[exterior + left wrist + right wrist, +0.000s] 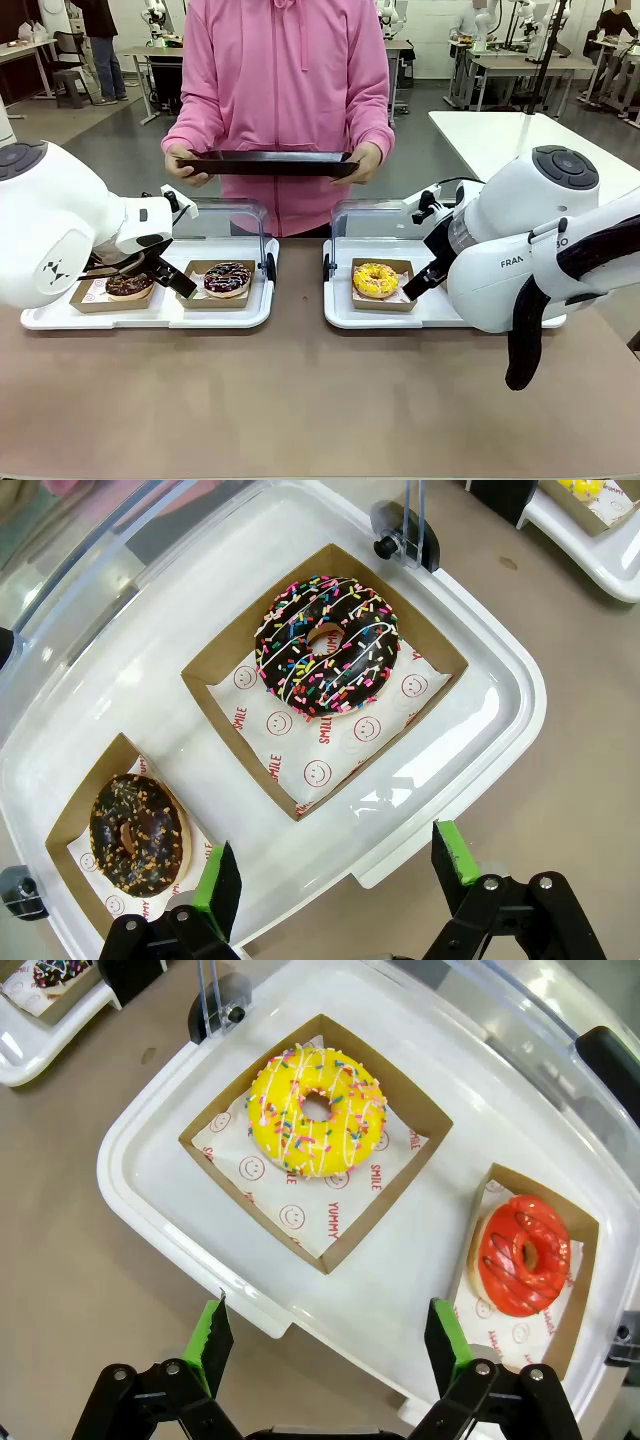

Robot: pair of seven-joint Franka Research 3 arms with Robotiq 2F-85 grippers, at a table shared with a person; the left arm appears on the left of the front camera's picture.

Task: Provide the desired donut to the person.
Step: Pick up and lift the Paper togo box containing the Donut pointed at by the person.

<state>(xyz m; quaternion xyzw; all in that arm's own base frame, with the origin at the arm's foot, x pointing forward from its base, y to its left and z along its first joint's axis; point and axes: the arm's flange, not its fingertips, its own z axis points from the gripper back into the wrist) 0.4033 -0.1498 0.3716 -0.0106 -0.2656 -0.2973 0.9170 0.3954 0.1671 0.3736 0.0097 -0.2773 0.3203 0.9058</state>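
Below the black tray (268, 163) that the person (285, 60) holds out level, on the robot's side of it, four donuts sit on two white trays, each in its own brown card boat (432, 652); down and to the robot's left of the black tray lie the sprinkled chocolate donut (327, 645) and the nut-topped chocolate donut (135, 832); down and to the right, the yellow donut (316, 1110) and the red donut (523, 1255); which one is wanted I cannot tell. The left hand (335, 858) hovers spread wide and empty; the right hand (328, 1328) likewise, gripping nothing. Any of these donuts should be light, soft and easily crushed, its icing sticky and quick to smear or shed sprinkles; the safer hold is probably the boat's stiff wall, pinched at the rim; thin card may flex, so it should be carried level or the donut could slide on its paper liner.
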